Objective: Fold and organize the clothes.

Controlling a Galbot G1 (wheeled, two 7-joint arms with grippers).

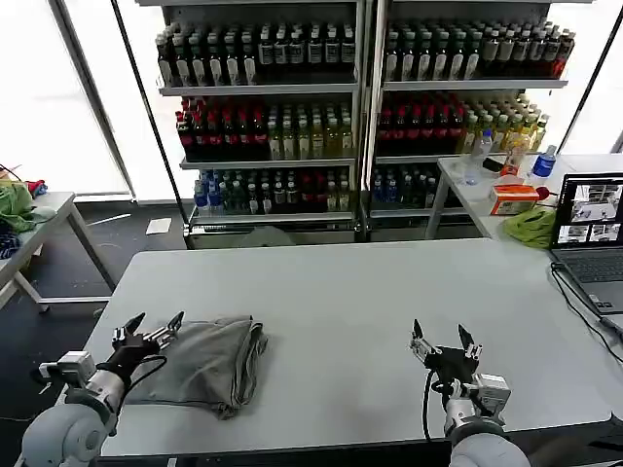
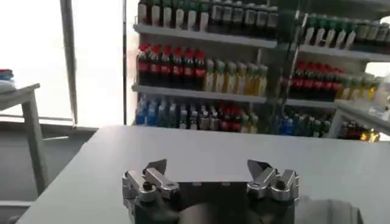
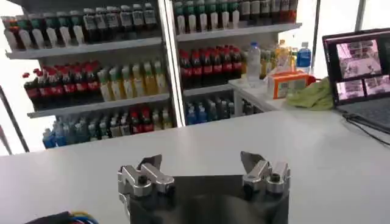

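Folded grey T-shirt [image 1: 206, 363] on the white table [image 1: 341, 292] at its left side, left gripper [image 1: 148, 332] spread just beside it, right gripper [image 1: 444, 343] spread, well apart.

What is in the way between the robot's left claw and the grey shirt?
Nothing visible. The open left gripper hangs right at the near left edge of the folded grey T-shirt on the white table. The right gripper, also open, waits apart over bare table.
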